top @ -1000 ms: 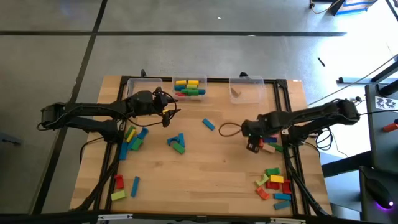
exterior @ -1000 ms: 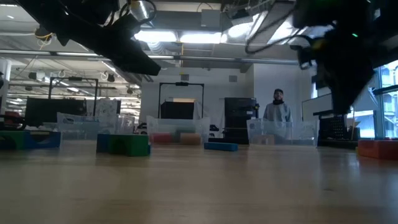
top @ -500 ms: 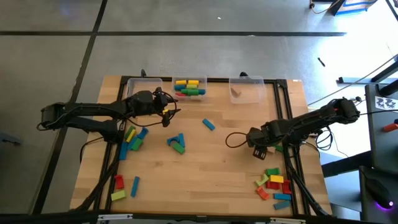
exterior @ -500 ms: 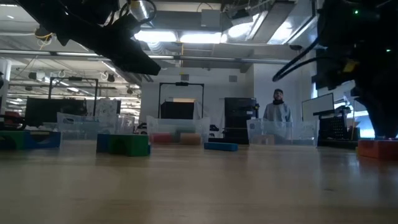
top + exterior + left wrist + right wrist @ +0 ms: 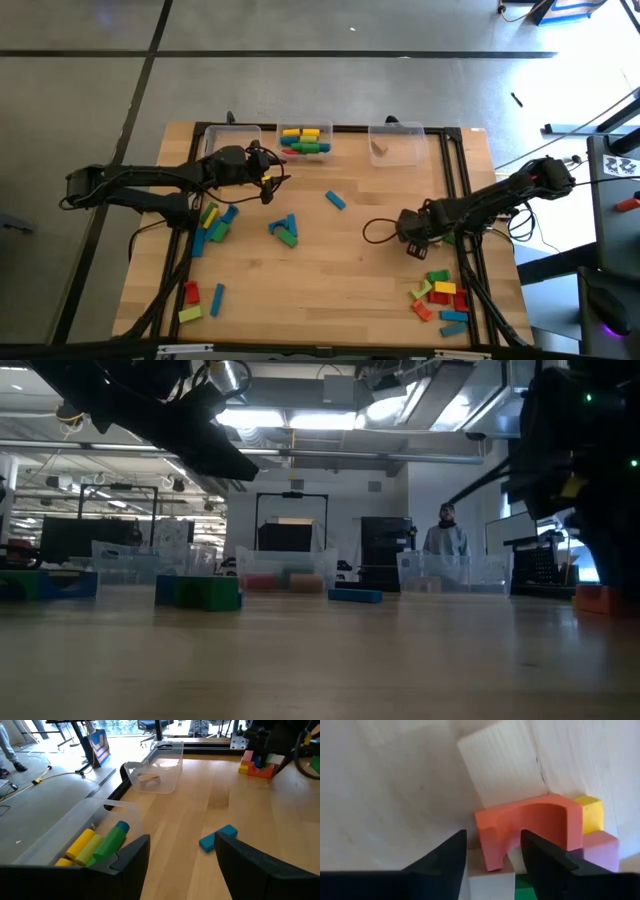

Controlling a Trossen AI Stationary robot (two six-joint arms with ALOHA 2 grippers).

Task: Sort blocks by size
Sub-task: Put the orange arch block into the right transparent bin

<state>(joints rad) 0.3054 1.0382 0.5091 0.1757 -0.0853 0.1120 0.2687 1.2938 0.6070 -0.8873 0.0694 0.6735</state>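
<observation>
My right gripper [image 5: 415,241] points down over a small heap of blocks by the table's right rail. In the right wrist view its open fingers [image 5: 492,865] stand on either side of one leg of an orange arch block [image 5: 525,832] without touching it. A white block [image 5: 500,762], a yellow one [image 5: 590,812] and a pink one [image 5: 600,852] lie against the arch. My left gripper [image 5: 268,180] waits open and empty near the middle bin [image 5: 305,140], which holds yellow, green and blue blocks [image 5: 100,842].
Clear bins stand along the far edge: left [image 5: 232,140], middle, and right [image 5: 393,146]. Loose blocks lie mid-table [image 5: 335,200] [image 5: 285,230], at the left [image 5: 213,222], near left [image 5: 195,298] and near right [image 5: 442,297]. A person [image 5: 446,538] stands beyond the table.
My right gripper has come down and moved toward the table's near edge, settling over the heap of blocks by the right rail. The left arm has kept still.
</observation>
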